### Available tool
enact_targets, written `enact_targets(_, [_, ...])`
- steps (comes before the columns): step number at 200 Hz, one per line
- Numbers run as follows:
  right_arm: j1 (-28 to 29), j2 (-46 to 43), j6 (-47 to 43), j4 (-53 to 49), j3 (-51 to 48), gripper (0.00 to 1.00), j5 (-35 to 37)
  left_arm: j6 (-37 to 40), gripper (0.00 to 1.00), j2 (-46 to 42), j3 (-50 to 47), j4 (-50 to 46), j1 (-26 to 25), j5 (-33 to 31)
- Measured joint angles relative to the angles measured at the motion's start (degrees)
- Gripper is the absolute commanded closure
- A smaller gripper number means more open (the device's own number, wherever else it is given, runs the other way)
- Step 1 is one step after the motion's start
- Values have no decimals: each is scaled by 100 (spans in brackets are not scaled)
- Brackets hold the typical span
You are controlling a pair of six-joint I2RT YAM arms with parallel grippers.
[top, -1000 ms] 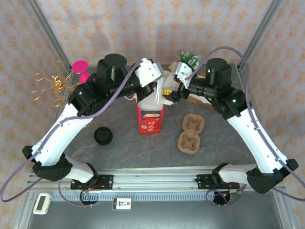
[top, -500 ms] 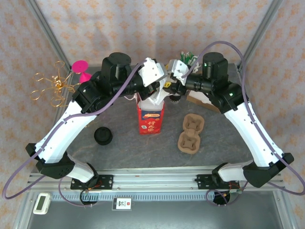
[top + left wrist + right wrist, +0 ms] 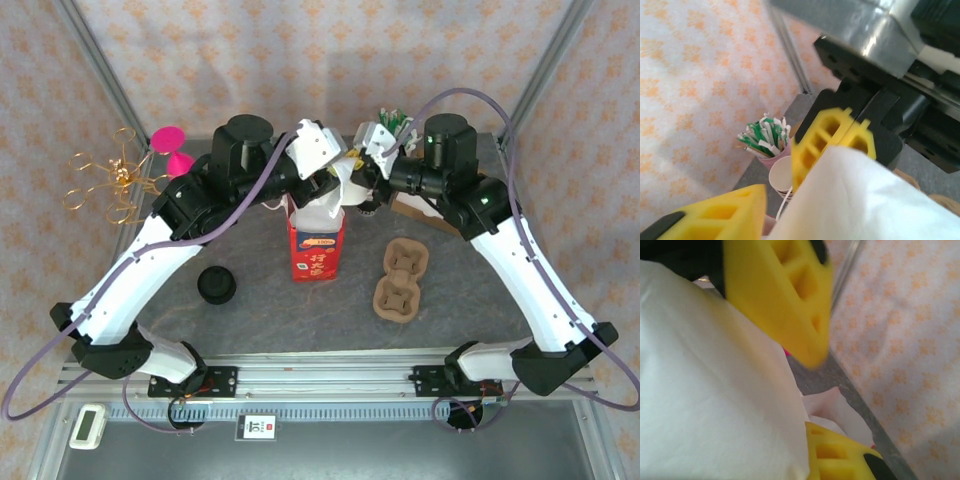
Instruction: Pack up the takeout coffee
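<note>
A red and white paper bag (image 3: 318, 252) stands upright at the middle of the table, its white top (image 3: 865, 200) pulled up between both grippers. My right gripper (image 3: 356, 190) is shut on the bag's right top edge; its lower finger (image 3: 840, 455) lies against the white paper (image 3: 705, 390). My left gripper (image 3: 326, 186) is at the left top edge with its jaws parted, one finger (image 3: 715, 215) standing off the paper. The right gripper's closed fingers (image 3: 832, 135) show in the left wrist view. The takeout coffee is hidden.
A brown cardboard cup carrier (image 3: 400, 281) lies right of the bag and a black lid (image 3: 215, 285) left of it. Behind stand a cup of straws (image 3: 396, 122), stacked paper cups (image 3: 782, 175), a brown box (image 3: 425, 212), a pink object (image 3: 170, 140) and a gold wire ornament (image 3: 105, 185).
The right gripper has closed on the bag's top edge. The left gripper, shut on the bag before, has parted its jaws.
</note>
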Motion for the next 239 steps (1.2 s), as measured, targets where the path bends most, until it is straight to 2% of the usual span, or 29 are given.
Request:
enact_targets(20, [0, -31, 671, 133, -28, 100, 538, -286, 39, -396, -525, 372, 68, -437])
enact_targets(44, [0, -39, 1620, 227, -79, 100, 1246, -883, 34, -1040, -1309, 752, 234, -1246])
enact_targets(69, [109, 50, 2680, 144, 61, 100, 1954, -1908, 32, -1445, -1670, 809, 358, -2135])
enact_targets(95, [739, 409, 3727, -61, 581, 100, 3018, -3239, 30, -1825, -2142, 767, 380, -2656])
enact_targets(125, [1517, 903, 4802, -337, 1091, 100, 4096, -4631, 31, -2181, -2894, 632, 496, -2673])
enact_targets(158, [1915, 1419, 5661, -706, 1517, 100, 5073, -5683, 36, -2188, -3449, 597, 673, -2413])
enact_targets(184, [2253, 1827, 6078, -1021, 1923, 100, 5755, -6151, 38, -2170, -3836, 645, 837, -2048])
enact_targets(239, [2365, 1987, 6601, -1049, 1399, 100, 6135, -6564, 43, -2081, -4181, 929, 1043, -1622])
